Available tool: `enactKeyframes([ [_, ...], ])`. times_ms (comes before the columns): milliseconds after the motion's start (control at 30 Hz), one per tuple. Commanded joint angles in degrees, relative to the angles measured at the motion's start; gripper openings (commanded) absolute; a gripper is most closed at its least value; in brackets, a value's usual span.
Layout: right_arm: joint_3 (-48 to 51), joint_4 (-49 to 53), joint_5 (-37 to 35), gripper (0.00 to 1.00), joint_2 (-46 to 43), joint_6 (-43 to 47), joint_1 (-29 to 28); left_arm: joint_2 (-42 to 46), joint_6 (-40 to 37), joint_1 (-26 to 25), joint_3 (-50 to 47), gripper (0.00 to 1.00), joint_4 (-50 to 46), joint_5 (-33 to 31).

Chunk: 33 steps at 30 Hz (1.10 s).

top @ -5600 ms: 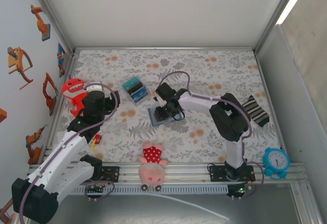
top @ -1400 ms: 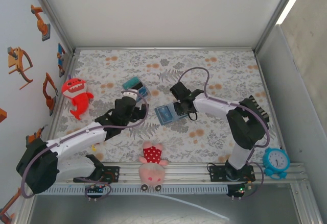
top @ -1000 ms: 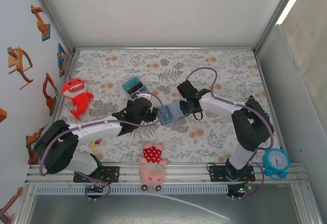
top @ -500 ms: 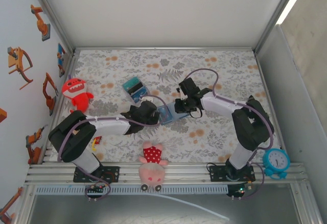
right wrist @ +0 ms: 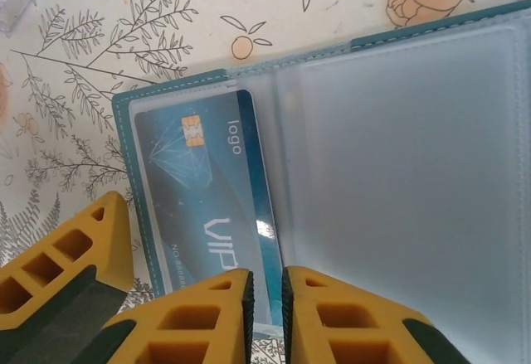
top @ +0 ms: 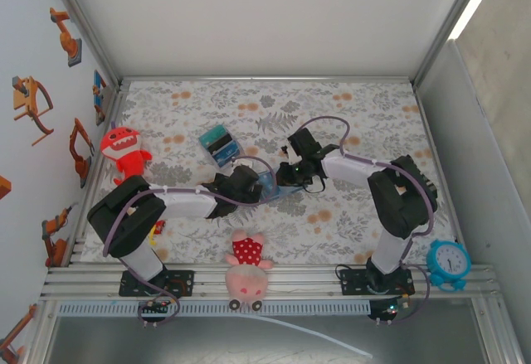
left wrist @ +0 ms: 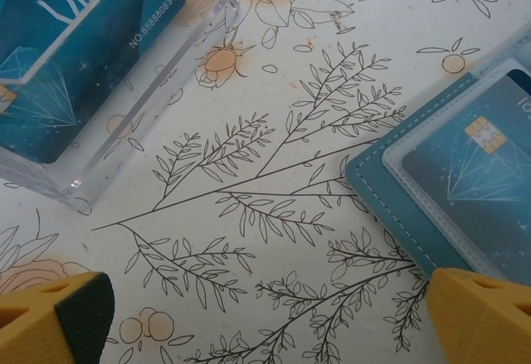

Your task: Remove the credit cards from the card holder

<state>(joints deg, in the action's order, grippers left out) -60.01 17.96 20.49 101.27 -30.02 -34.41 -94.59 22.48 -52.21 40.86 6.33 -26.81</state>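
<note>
Left gripper [left wrist: 265, 322], newly swung in from the left, now hangs spread wide beside the open card holder [right wrist: 398, 132] at mid-table [top: 357, 115], while right gripper [right wrist: 264, 314] sits nearly closed over the still-sleeved card [right wrist: 207, 198], grip unconfirmed; extraction looks set up.

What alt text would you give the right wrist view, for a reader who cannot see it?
An open card holder lies on a floral table, a blue VIP card in its left sleeve and the right sleeve looking empty. The right gripper, yellow fingers nearly together, is at the holder's lower edge.
</note>
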Motion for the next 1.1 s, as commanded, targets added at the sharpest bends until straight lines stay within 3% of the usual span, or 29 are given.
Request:
enactKeyframes([
  [0, -1.4, -0.9, 1.7, 0.19, 1.5, -0.6, 0.0, -1.0, 1.2, -0.4, 1.6, 0.97, -1.3, -0.2],
  [467, -2.9, -1.0, 2.4, 0.21, 4.3, -0.5, -0.5, -2.3, 1.2, -0.5, 2.9, 0.97, 0.4, 0.3],
  [1067, -1.6, -2.2, 4.1, 0.21, 5.5, -1.2, -0.6, -3.7, 1.1, -0.5, 3.4, 0.97, -4.1, -0.9],
])
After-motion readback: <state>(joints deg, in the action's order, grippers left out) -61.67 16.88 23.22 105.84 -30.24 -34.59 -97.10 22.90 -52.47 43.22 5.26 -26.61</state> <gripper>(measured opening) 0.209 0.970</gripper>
